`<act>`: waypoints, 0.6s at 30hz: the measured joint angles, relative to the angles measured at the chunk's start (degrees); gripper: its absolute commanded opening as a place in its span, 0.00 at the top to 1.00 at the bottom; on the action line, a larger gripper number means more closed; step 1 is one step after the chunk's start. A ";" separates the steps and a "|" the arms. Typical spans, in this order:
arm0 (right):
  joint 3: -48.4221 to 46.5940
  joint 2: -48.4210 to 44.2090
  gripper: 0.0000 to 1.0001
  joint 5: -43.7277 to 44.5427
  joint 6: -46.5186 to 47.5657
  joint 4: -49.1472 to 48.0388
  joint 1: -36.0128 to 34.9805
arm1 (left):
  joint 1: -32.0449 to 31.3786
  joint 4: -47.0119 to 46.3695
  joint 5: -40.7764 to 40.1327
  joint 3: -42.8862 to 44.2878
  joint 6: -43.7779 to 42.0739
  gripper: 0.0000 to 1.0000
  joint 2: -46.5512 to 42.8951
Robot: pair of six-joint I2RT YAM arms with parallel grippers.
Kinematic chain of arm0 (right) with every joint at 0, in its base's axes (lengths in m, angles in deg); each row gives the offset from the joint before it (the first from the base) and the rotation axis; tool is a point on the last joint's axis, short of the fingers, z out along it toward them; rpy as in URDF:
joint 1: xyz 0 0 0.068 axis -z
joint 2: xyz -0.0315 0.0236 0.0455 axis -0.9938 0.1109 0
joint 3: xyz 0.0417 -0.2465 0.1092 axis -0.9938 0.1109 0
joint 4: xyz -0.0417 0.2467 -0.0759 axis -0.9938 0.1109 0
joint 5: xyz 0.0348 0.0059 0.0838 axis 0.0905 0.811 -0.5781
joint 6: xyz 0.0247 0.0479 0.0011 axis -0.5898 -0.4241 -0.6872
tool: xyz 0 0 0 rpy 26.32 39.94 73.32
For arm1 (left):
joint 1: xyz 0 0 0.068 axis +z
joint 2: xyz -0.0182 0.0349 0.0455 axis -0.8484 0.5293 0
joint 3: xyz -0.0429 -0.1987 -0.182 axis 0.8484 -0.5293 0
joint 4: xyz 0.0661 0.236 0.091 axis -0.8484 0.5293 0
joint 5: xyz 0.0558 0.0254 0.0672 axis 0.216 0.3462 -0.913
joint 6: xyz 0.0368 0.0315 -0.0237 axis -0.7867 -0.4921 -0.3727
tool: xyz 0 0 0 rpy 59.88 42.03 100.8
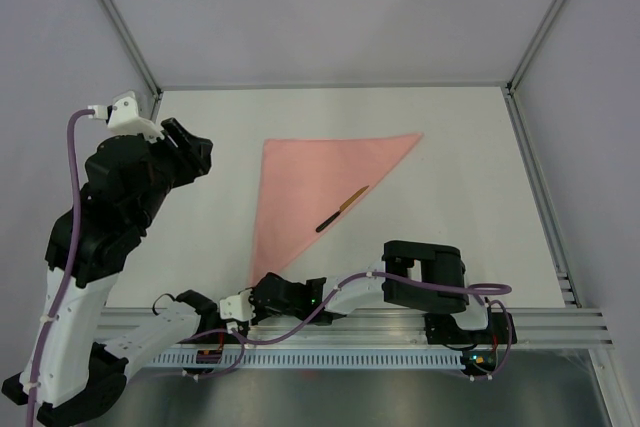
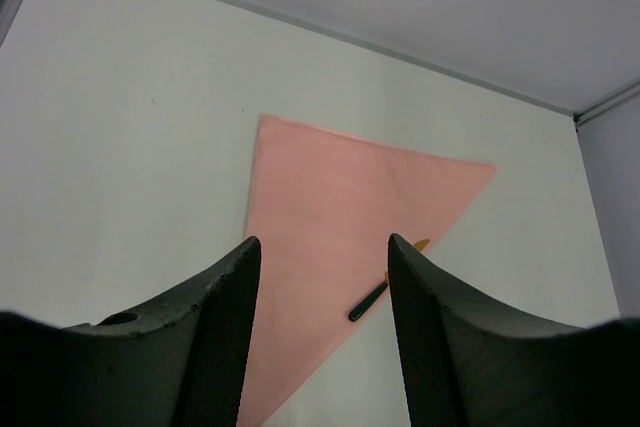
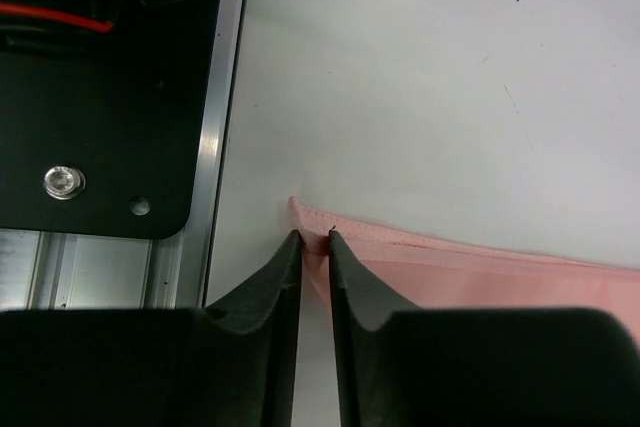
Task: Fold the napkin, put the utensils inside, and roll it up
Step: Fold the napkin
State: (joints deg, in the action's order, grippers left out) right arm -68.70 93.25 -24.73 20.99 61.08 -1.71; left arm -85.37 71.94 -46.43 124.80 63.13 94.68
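Note:
The napkin (image 1: 310,187) lies flat on the white table, folded into a pale pink triangle with one corner pointing at the near edge. The utensil (image 1: 342,209), yellow-orange at the far end and black at the near end, lies slanted on the napkin's right edge. It also shows in the left wrist view (image 2: 368,303), its yellow end partly hidden by a finger. My right gripper (image 3: 313,237) is low at the near corner (image 1: 256,289), closing on the napkin's corner (image 3: 312,227). My left gripper (image 1: 196,153) is raised left of the napkin (image 2: 330,197), open and empty (image 2: 322,247).
An aluminium rail (image 1: 400,319) runs along the table's near edge, close behind the right gripper (image 3: 215,197). A black base plate (image 3: 100,97) sits on it. Grey walls with metal frame posts (image 1: 535,177) bound the table at the back and sides.

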 measured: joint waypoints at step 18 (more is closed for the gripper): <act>-0.20 0.07 0.99 0.17 -0.24 0.55 0.52 | 0.00 -0.07 0.00 -0.94 0.00 0.41 0.26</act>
State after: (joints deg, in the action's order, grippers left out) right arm -68.90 93.32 -24.55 20.75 61.62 -1.18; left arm -85.37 71.87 -46.43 123.86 63.13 94.95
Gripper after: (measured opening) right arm 0.028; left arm 0.589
